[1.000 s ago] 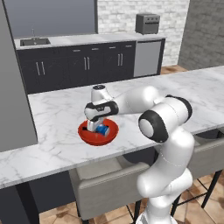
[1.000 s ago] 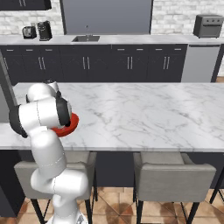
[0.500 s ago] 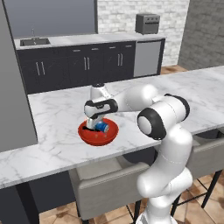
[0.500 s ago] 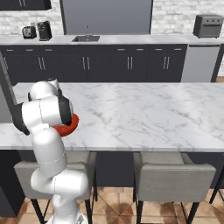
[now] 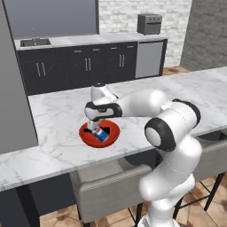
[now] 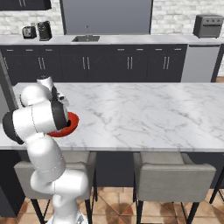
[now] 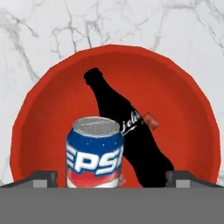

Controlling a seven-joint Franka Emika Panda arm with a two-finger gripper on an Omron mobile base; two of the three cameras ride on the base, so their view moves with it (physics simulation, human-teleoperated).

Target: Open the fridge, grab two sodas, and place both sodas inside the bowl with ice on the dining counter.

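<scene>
The red bowl with ice (image 7: 183, 87) sits on the white marble dining counter (image 5: 53, 111). Inside it a blue soda can (image 7: 94, 153) lies tilted. A dark bottle-shaped soda (image 7: 127, 131) lies beside the can and leans against it. A small pale bit (image 7: 151, 119) rests by the dark soda. My gripper (image 7: 113, 179) hangs just above the bowl, open, its fingertips (image 7: 43, 178) wide on either side of the blue can and not touching it. From the left base I see the gripper (image 5: 95, 126) over the bowl (image 5: 111, 137); my arm hides part of the bowl (image 6: 72, 120) from the right. A tall grey panel (image 5: 13, 88) at the left edge may be the fridge; I cannot tell.
Two grey stools (image 6: 175, 170) are tucked under the counter's near edge. Dark cabinets with a sink (image 5: 35, 42) line the back wall, with a toaster oven (image 5: 150, 23) on top and a steel dishwasher (image 5: 148, 58) at the right.
My jaws have spread wide and let go of the blue can, which now lies tilted in the bowl. The arm has hardly moved.
</scene>
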